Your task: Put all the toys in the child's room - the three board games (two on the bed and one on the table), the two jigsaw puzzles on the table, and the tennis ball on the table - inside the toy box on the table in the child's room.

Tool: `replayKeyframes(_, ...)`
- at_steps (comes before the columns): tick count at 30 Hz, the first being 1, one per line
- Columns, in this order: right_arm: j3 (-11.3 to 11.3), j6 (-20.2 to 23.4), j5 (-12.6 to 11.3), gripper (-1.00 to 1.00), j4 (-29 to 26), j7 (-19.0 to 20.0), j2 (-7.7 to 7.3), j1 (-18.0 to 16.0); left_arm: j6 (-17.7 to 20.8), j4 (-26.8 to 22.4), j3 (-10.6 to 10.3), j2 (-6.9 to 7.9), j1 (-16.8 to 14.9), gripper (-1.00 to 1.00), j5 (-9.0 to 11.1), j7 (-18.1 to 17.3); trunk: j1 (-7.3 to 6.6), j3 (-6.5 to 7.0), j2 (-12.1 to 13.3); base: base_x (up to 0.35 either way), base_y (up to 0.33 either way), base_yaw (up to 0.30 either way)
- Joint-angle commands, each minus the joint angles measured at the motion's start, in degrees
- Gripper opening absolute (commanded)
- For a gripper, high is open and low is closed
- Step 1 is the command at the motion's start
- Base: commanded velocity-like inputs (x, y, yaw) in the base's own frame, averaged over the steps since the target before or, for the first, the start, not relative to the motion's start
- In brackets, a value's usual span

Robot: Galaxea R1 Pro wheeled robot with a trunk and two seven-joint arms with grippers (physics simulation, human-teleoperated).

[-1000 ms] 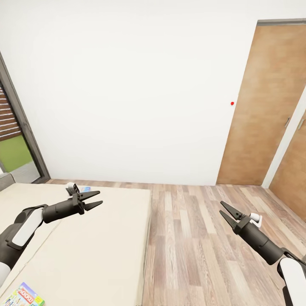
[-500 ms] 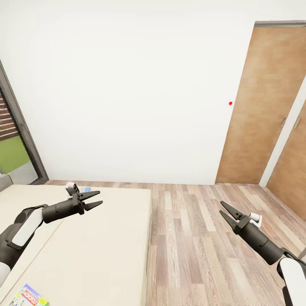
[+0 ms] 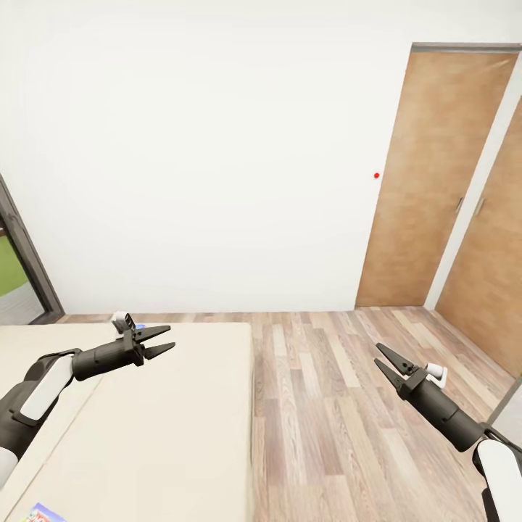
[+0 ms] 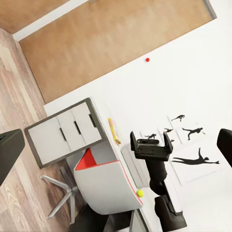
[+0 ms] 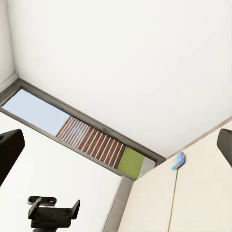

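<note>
Tennis ball [image 4: 140, 193] — beside red-white chair [image 4: 104, 181]

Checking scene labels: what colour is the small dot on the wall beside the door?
Red. The dot shows best in the head view, on the white wall left of the brown door.

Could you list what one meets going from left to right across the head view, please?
Window frame → left gripper over the bed → wood floor → red dot → right gripper → brown doors.

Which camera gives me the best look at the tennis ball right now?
The left wrist view. The tennis ball shows there as a small yellow-green dot, lying by the red-and-white chair. The head view looks at the bed, the floor and the brown doors. The right wrist view looks at the window and a bed corner.
</note>
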Motion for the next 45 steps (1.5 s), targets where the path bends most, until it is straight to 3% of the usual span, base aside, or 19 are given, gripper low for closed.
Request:
replayKeyframes(1, -0.08, 0.32, -0.05, 1.00, -0.01, 0.11, 0.00, -0.07, 0.23, 0.04, -0.12, 0.07, -0.07, 1.00, 0.15, -0.15, 0.04, -0.14, -0.14, -0.002, 0.192, -0.016)
replayKeyframes(19, -0.08, 0.34, -0.08, 1.00, -0.01, 0.11, -0.01, -0.07, 0.25, 0.04, -0.08, 0.16, -0.06, 1.00, 0.15, -0.24, 0.04, -0.14, -0.14, -0.040, 0.160, -0.003)
replayKeyframes(45, -0.08, 0.34, -0.07, 1.00, -0.01, 0.11, 0.00, -0.07, 0.26, 0.04, -0.07, 0.21, -0.07, 1.00, 0.15, -0.24, 0.04, -0.14, -0.14, -0.006, 0.264, 0.000)
